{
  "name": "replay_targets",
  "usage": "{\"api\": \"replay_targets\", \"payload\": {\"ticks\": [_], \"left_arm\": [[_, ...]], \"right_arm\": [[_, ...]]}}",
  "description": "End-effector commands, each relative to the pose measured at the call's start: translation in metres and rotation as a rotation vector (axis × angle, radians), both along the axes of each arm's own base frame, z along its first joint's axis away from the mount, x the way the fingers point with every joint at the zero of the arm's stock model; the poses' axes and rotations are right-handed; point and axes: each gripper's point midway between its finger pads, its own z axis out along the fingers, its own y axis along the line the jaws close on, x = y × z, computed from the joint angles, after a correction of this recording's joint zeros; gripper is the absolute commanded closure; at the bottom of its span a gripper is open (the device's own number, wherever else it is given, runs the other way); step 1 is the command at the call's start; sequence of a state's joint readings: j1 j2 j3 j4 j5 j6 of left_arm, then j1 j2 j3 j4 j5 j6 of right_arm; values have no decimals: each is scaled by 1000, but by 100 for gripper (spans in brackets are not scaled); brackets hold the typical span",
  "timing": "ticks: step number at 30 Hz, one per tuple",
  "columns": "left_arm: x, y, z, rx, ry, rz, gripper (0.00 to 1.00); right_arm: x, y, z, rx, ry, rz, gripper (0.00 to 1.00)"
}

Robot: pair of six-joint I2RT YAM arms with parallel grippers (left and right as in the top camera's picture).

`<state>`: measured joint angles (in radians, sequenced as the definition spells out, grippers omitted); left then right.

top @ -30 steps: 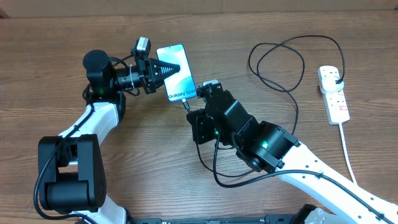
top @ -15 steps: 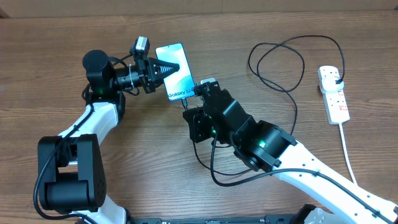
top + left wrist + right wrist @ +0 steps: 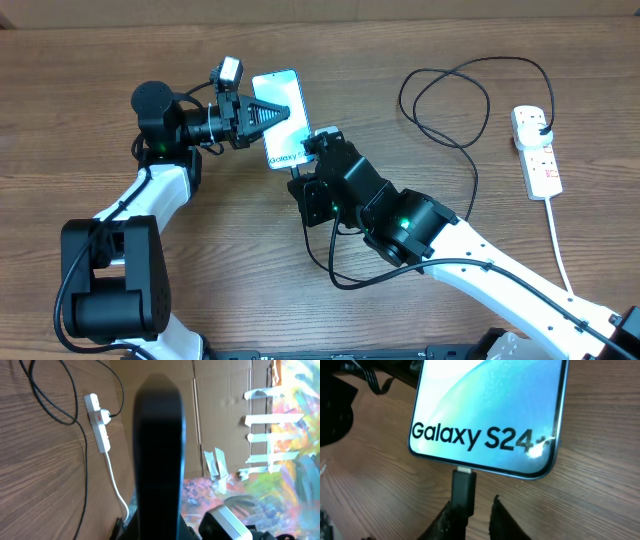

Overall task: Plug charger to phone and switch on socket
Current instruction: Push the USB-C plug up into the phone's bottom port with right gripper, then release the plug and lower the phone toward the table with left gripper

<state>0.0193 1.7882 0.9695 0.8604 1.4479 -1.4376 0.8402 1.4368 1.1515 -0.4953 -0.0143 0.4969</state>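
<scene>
Two grippers: left gripper (image 3: pixel 280 110) clamped on the phone (image 3: pixel 292 132), upper centre overhead; right gripper (image 3: pixel 476 510) slightly open around the charger (image 3: pixel 463 485) tip.
Writing: "Galaxy S24+", whole only in right wrist view.
Tip: touching phone's bottom edge.
Socket (image 3: pixel 535 150): right edge overhead, white plug in it.

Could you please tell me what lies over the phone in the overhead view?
One finger of the left gripper lies across the phone; the right gripper hides its lower edge.
</scene>
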Motion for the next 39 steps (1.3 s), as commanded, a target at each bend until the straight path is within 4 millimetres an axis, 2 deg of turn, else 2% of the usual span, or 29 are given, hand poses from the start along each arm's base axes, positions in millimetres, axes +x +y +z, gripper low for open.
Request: {"api": "replay_targets", "payload": {"ticks": [1,5,7,11,15,18,24,27,30,34,37,38,39], "left_arm": [[-14,-4,6,12,-100,-80,96],[-14,-4,6,12,-100,-78,96],[-14,-4,6,13,-110,-78,96],[-15,-5,6,14,-120,-88,96],[-24,-5,5,17,-154,-140,96],[-25,-8,6,16,-155,-142,96],[-42,-37,13,14,-276,-229,96],[-52,-52,15,8,-290,-274,96],[-56,-59,15,5,-292,-294,96],[-55,-57,15,6,-301,-288,96],[-51,-52,15,8,-300,-269,96],[-44,-50,16,7,-287,-231,96],[-40,-50,17,6,-277,-209,96]], "right_arm": [[8,-6,8,-8,-34,-40,77],[6,-8,5,-20,-23,-40,78],[6,-8,6,-20,-24,-40,87],[9,-9,8,-18,-38,-51,96],[20,-15,12,-34,-88,-106,96],[25,-12,19,-12,-114,-112,96],[33,-4,35,7,-210,-68,96],[34,-2,40,18,-221,-69,96],[37,-4,46,26,-229,-77,96],[38,-6,55,39,-239,-83,74],[33,-11,62,44,-243,-83,61],[26,-19,74,55,-253,-85,53],[23,-22,80,64,-260,-86,50]]}}
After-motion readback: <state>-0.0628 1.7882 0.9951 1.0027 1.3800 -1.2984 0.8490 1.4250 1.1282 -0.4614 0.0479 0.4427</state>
